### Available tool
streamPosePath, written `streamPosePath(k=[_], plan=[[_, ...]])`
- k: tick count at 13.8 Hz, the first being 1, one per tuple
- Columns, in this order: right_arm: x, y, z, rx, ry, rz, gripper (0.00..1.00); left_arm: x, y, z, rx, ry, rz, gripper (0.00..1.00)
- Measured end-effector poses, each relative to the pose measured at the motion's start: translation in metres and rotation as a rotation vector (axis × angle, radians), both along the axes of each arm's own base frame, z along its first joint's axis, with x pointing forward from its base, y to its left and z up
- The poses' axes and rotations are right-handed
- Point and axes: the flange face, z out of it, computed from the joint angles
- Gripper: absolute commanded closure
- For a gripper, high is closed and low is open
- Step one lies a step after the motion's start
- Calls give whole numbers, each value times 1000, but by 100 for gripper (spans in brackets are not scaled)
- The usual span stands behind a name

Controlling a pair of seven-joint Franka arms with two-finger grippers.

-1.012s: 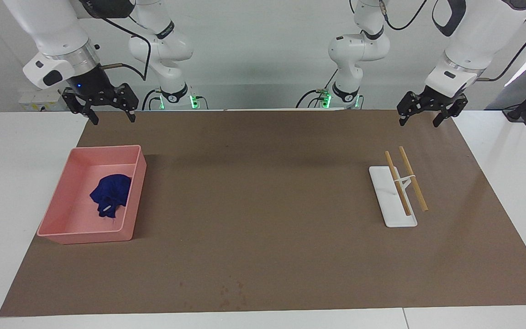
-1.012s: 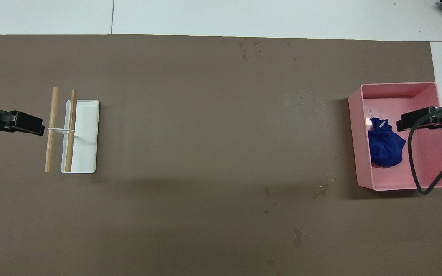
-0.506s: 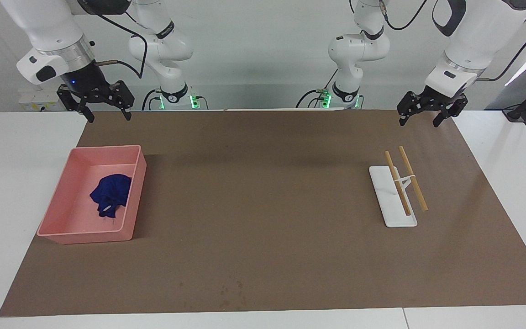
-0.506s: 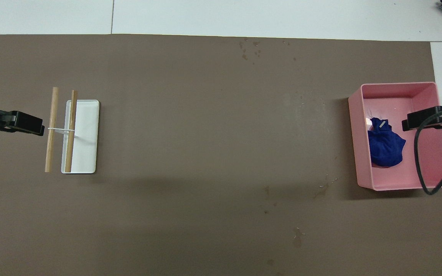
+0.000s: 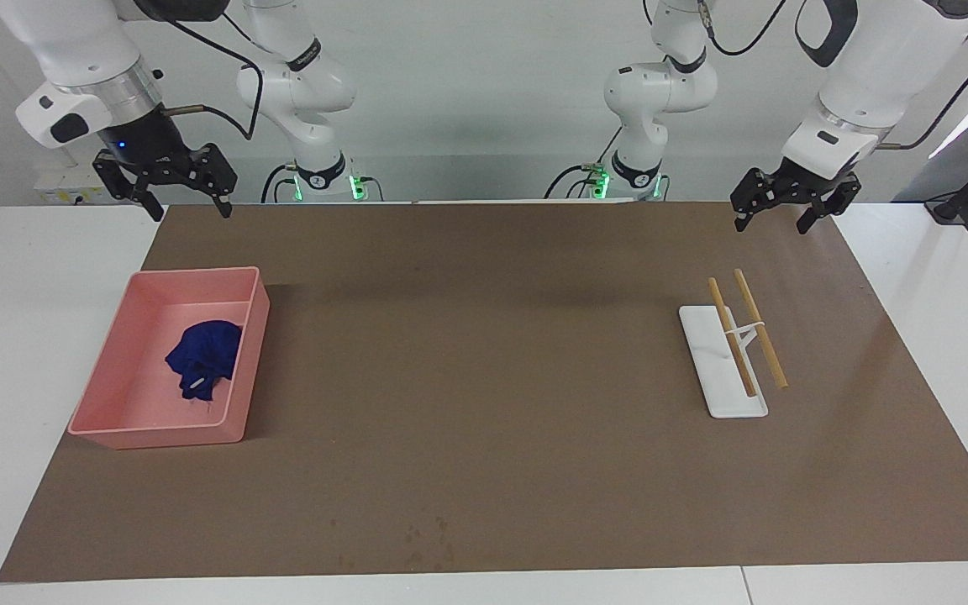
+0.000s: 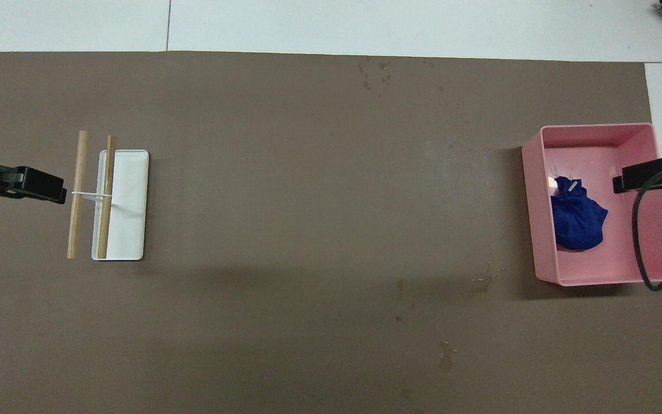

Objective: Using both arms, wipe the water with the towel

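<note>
The towel (image 5: 202,357) (image 6: 578,221), a crumpled dark blue cloth with a small white tag, lies in the pink tray (image 5: 114,420) (image 6: 538,201) at the right arm's end of the table. My right gripper (image 5: 187,206) (image 6: 632,179) hangs open and empty, high over the tray's outer side, clear of the towel. My left gripper (image 5: 771,225) (image 6: 49,190) hangs open and empty beside the wooden rack, and that arm waits. A few small water spots (image 5: 427,538) (image 6: 374,75) mark the brown mat (image 5: 484,378) by the table edge farthest from the robots.
A white base carrying two wooden rods (image 5: 736,353) (image 6: 110,198) stands toward the left arm's end. More faint stains (image 6: 445,356) show on the mat nearer the robots. A black cable (image 6: 644,241) loops over the tray's outer side.
My right gripper has risen and drawn back toward the right arm's end, uncovering more of the tray. The left gripper, towel and rack have not moved.
</note>
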Motion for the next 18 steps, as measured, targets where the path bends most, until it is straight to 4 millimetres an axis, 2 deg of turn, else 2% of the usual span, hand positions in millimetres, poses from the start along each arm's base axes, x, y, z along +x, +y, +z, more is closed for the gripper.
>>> streamPosePath(k=[18], plan=[[4,0,1,-1,-31,0,0,0,0,0,0,0,0,0]])
